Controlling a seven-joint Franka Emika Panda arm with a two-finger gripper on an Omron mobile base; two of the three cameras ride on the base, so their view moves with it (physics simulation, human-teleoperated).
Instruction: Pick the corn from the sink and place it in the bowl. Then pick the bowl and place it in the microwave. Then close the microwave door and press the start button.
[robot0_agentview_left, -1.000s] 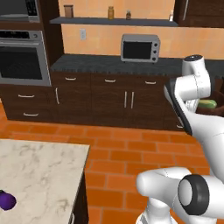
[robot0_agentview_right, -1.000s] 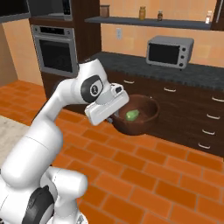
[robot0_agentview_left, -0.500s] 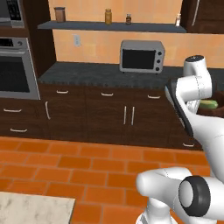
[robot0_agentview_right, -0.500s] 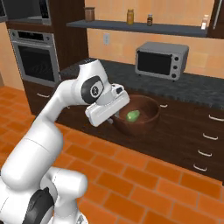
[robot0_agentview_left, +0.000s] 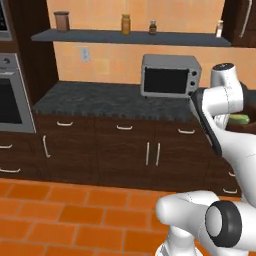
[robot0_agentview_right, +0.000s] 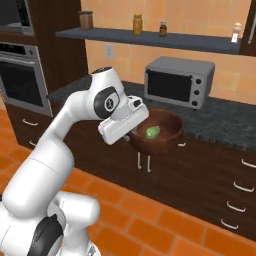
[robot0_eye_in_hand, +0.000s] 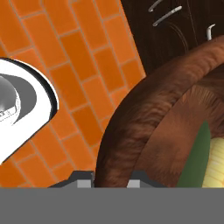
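Rolling on with my base, I had brought the counter and toaster oven (robot0_agentview_right: 179, 81) closer and more central than before. At nine o'clock of the bowl (robot0_agentview_right: 161, 135) my gripper (robot0_agentview_right: 131, 134) stayed clamped on its rim, carrying it above the floor before the cabinets. Corn (robot0_agentview_right: 152, 132) lay inside, at the bowl's centre.

Glossy white rounded arm links (robot0_agentview_right: 60, 135), dark grey round joint caps ringed in black (robot0_agentview_right: 108, 98), boxy white hand housing (robot0_agentview_right: 122, 125), bulbous white base (robot0_agentview_left: 187, 212) with a dark disc joint (robot0_agentview_left: 223, 226)
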